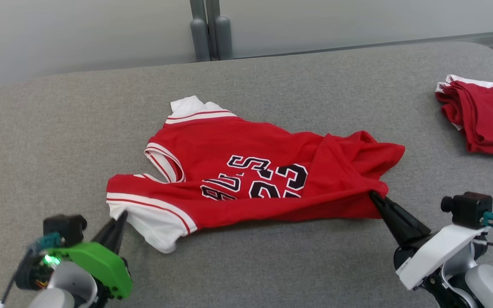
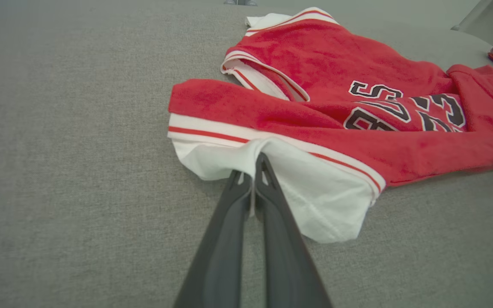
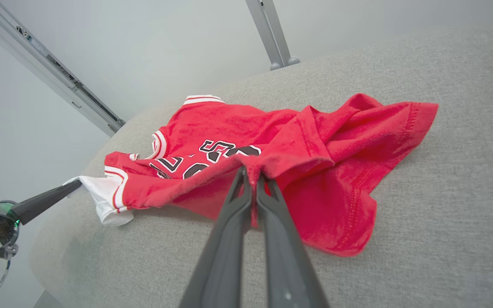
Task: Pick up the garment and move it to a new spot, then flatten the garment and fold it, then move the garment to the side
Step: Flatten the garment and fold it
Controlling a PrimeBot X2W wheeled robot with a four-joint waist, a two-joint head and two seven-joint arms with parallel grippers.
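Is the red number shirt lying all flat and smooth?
No, the red number shirt is bunched up and folded over itself near the right gripper, which pinches its edge.

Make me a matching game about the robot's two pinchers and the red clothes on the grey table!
Things:
1. left gripper
2. right gripper
3. folded red-and-white cloth pile

Places or states:
A. lies at the far right of the grey fabric table, apart from the red basketball jersey
B. shut on the jersey's white sleeve
C. shut on the jersey's red lower end

Pairs: 1-B, 2-C, 3-A.
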